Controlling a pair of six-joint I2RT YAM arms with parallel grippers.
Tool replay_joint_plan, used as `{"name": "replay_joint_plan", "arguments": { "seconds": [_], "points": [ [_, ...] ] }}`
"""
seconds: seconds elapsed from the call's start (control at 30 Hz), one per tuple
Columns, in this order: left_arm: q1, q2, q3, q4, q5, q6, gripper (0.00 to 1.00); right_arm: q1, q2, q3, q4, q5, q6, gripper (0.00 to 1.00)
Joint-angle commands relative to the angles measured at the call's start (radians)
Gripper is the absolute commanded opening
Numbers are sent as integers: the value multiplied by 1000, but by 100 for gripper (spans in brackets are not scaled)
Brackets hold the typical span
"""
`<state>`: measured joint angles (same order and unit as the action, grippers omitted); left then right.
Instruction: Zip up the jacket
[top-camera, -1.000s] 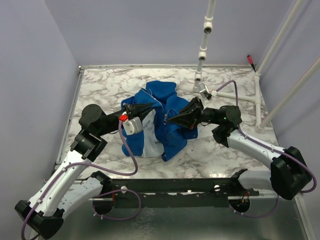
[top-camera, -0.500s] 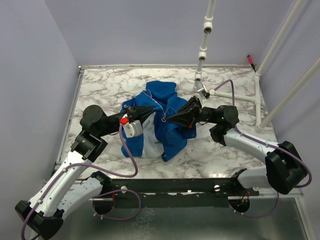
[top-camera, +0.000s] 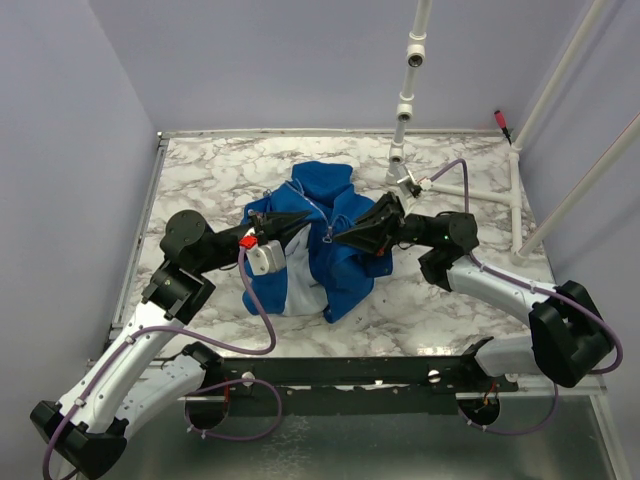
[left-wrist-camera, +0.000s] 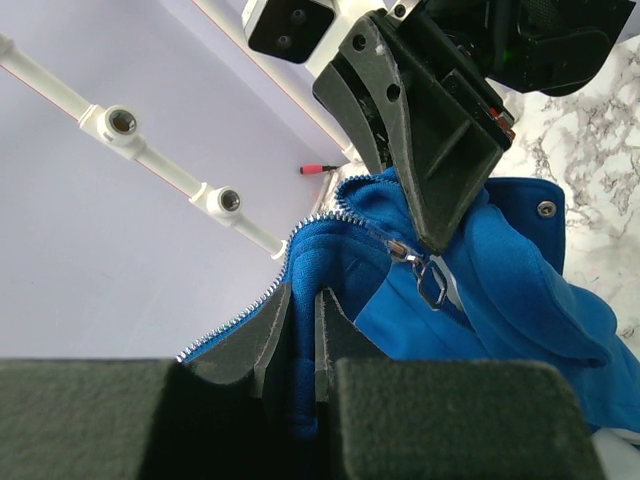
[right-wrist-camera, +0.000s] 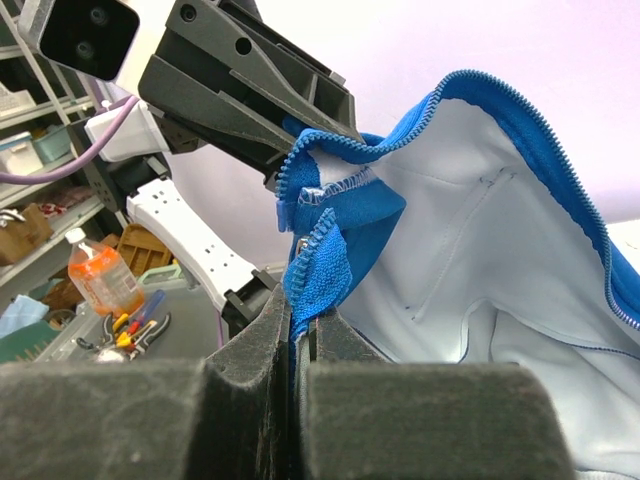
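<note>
The royal-blue jacket (top-camera: 335, 262) is bunched at the middle of the marble table, lifted between both arms. My left gripper (top-camera: 303, 214) comes in from the left, and the left wrist view shows it (left-wrist-camera: 302, 325) shut on a fold of the jacket's blue front edge, beside the zipper teeth (left-wrist-camera: 240, 318). My right gripper (top-camera: 337, 238) reaches in from the right. Its jaws (right-wrist-camera: 298, 325) are shut on the other front edge, at the zipper tape. The metal zipper pull (left-wrist-camera: 432, 285) hangs just below the right gripper's tip. The pale lining (right-wrist-camera: 480, 250) faces the right wrist camera.
White pipe framing (top-camera: 404, 105) stands behind the jacket and along the right side (top-camera: 517, 205). The marble tabletop (top-camera: 210, 170) has a raised rim; a black rail (top-camera: 380, 372) crosses its near edge. Lilac walls enclose the left and back.
Both grippers have shifted only slightly, without rising; over the last half second almost nothing has moved.
</note>
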<state>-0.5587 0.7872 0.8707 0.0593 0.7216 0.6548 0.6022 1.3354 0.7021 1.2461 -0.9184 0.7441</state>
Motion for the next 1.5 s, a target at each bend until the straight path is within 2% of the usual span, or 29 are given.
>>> {"name": "replay_joint_plan", "arguments": {
  "seconds": [0.0,1.47],
  "points": [
    [-5,-1,2,62,-5,-7,0,8,12,35,58,-24,9,1],
    [-4,12,-6,69,1,3,0,12,-9,38,99,-23,20,1]
  ]
}}
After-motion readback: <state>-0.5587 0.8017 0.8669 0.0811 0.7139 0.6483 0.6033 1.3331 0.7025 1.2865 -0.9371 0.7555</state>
